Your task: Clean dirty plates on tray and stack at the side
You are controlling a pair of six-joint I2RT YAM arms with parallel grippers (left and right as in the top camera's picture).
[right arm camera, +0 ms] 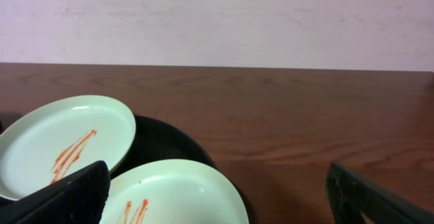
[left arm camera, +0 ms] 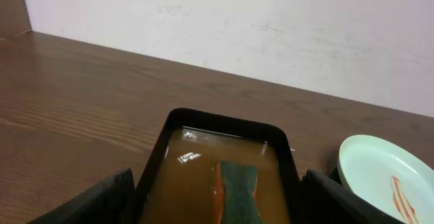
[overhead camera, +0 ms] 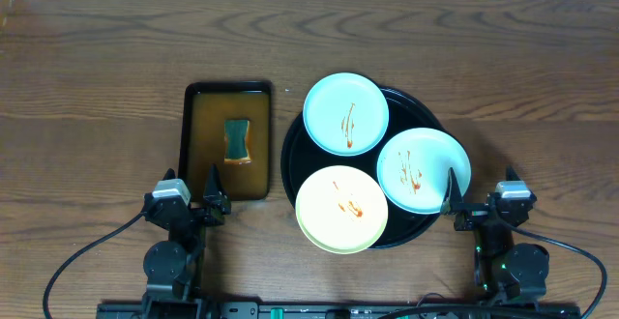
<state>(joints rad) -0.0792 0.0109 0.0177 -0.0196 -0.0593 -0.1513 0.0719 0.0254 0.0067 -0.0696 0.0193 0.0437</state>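
no text, label, brand, number or sign can be read anywhere.

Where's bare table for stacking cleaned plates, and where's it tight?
Bare table lies left of the brown tray, right of the black tray, and along the far edge. Crowded: the black tray, filled by three plates, and the strip between trays.

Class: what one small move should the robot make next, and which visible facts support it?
Probably the left gripper, open and empty, should ease forward and down onto the sponge lying in the brown tray just ahead of it. The far mint plate, right mint plate and cream plate on the black tray all carry red streaks, so wiping needs the sponge first.
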